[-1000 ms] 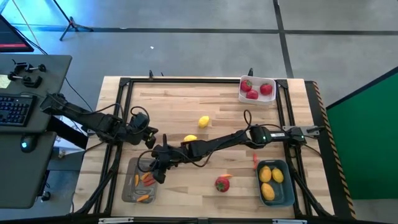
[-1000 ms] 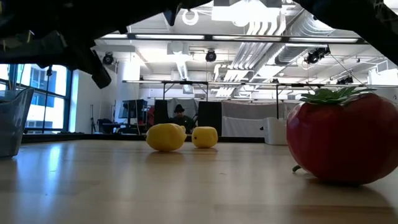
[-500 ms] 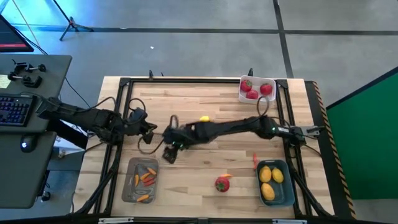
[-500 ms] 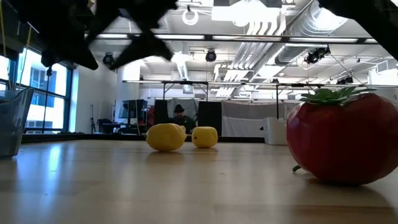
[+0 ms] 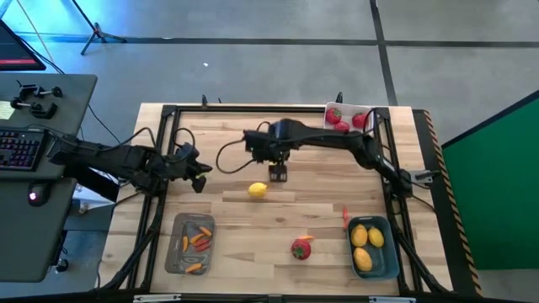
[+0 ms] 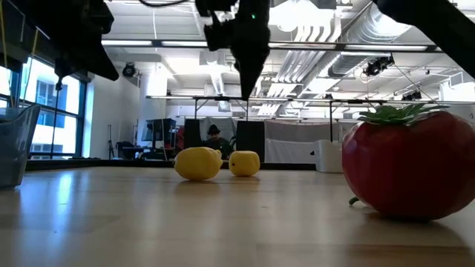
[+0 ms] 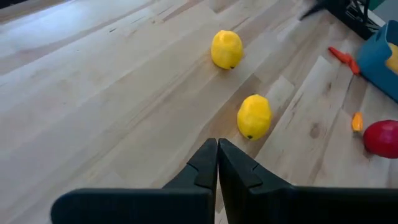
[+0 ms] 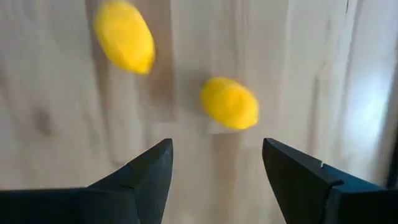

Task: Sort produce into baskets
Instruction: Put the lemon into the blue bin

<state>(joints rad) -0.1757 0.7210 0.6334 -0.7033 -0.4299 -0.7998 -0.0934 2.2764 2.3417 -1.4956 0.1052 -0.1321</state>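
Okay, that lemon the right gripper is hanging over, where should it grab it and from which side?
Take the lemon across its narrow middle, coming straight down from above, since it lies on its side on the table. Its long axis seems to run roughly from one finger to the other of the open right gripper, so turning the wrist first would probably give a shorter, steadier span.

lab/workshop | exposed ceiling ducts (image 6: 326, 30) | concrete floor (image 5: 253, 71) | keyboard desk (image 5: 21, 147)

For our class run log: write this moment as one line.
right gripper: open, above a loose lemon | left gripper: shut, waiting at table's left | blue basket: lemons inside
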